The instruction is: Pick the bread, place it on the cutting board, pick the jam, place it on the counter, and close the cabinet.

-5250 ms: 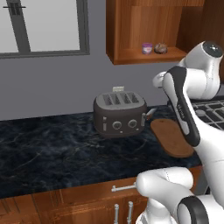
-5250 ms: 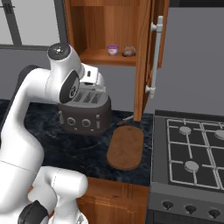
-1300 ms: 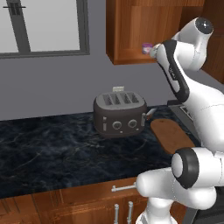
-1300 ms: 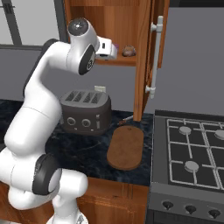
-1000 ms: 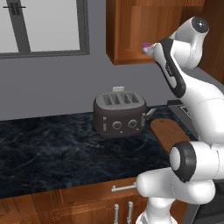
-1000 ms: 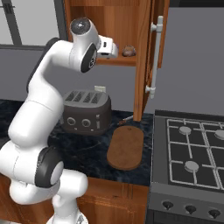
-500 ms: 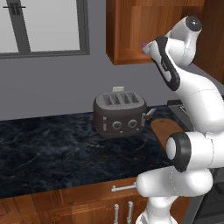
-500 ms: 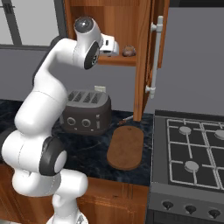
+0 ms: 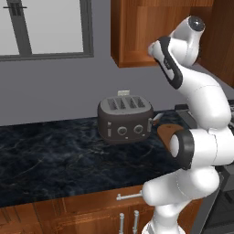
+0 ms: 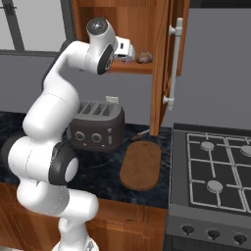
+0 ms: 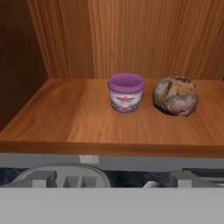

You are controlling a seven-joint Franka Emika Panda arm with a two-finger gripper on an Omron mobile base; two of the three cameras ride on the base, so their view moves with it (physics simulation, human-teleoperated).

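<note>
Arm raised to open cabinet (image 10: 162,63), hand level with shelf edge, facing in: reach for bread, my guess.
Bread (image 11: 175,96) on shelf, just beside jam (image 11: 126,92), apart.
Cutting board (image 10: 141,165) on counter (image 9: 55,151) beside toaster (image 10: 96,126), bare, ready.
Gripper (image 10: 130,51): jaw state cannot tell.
Jam label unreadable; no other writing.
</note>
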